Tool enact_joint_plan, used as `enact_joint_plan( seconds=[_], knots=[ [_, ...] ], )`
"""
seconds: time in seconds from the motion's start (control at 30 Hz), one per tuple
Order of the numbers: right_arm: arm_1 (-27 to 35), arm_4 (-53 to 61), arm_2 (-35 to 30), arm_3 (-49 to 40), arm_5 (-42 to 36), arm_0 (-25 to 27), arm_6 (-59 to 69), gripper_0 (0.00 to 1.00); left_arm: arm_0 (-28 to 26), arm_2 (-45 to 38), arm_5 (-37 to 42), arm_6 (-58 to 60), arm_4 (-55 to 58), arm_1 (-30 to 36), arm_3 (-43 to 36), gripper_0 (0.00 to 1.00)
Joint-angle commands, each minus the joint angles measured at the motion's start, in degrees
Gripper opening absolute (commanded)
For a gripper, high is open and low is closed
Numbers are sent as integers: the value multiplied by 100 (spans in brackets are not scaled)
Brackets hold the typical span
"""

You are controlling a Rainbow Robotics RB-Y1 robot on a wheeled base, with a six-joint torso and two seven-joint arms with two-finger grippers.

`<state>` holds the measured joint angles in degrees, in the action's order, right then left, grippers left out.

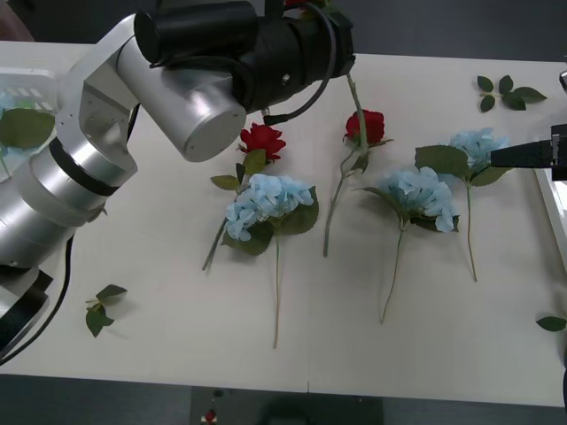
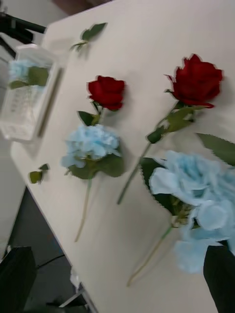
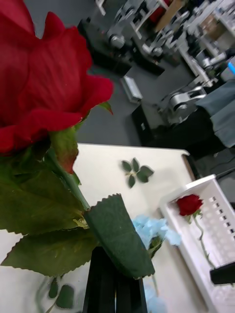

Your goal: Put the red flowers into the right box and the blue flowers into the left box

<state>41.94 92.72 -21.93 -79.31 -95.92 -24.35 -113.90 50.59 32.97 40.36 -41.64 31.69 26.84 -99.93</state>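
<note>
My left gripper (image 3: 115,281) is shut on the stem of a red flower (image 3: 41,78), held high over the table's far middle, with its stem (image 1: 354,93) hanging down. Two more red flowers (image 1: 261,140) (image 1: 365,127) and three blue flowers (image 1: 266,199) (image 1: 421,195) (image 1: 478,143) lie on the table. The left box (image 1: 35,84) at the far left holds a blue flower (image 2: 19,68). The right box (image 3: 215,230) holds one red flower (image 3: 190,204). My right gripper (image 1: 509,157) hovers open beside the rightmost blue flower, near the right box's rim (image 1: 551,208).
Loose green leaf sprigs lie at the front left (image 1: 99,310), the far right (image 1: 505,91) and the right edge (image 1: 551,323). My left arm (image 1: 159,88) spans the table's far left. Furniture and equipment stand beyond the far edge.
</note>
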Motion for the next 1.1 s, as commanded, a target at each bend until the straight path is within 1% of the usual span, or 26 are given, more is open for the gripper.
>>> enact_joint_plan(
  seconds=[0.03, 0.17, 0.33, 0.57, 0.8, 0.97, 1.1],
  knots=[
    [156, 545, -347, -181, -454, -79, 325, 100, 179, -45, -160, 315, -462, -293, -387, 0],
    [156, 1046, -576, -181, -928, -263, 870, 100, 188, -45, -160, 350, -831, -592, -616, 0],
    [139, 1635, -585, -181, -972, -413, 1345, 100, 197, -45, -160, 412, -1209, -864, -800, 0],
    [-28, 2162, -646, -181, -937, -756, 2004, 100, 232, -28, -301, 438, -1446, -1023, -844, 0],
    [-230, 2189, -637, -181, -840, -1063, 2180, 100, 223, -28, -309, 455, -1499, -1067, -844, 0],
    [-397, 2127, -391, -181, -603, -1204, 2259, 100, 223, -28, -397, 473, -1578, -1067, -844, 0],
    [-617, 1732, -330, -181, -533, -1380, 2285, 100, 232, -19, -424, 482, -1684, -1067, -844, 0]
  ],
)
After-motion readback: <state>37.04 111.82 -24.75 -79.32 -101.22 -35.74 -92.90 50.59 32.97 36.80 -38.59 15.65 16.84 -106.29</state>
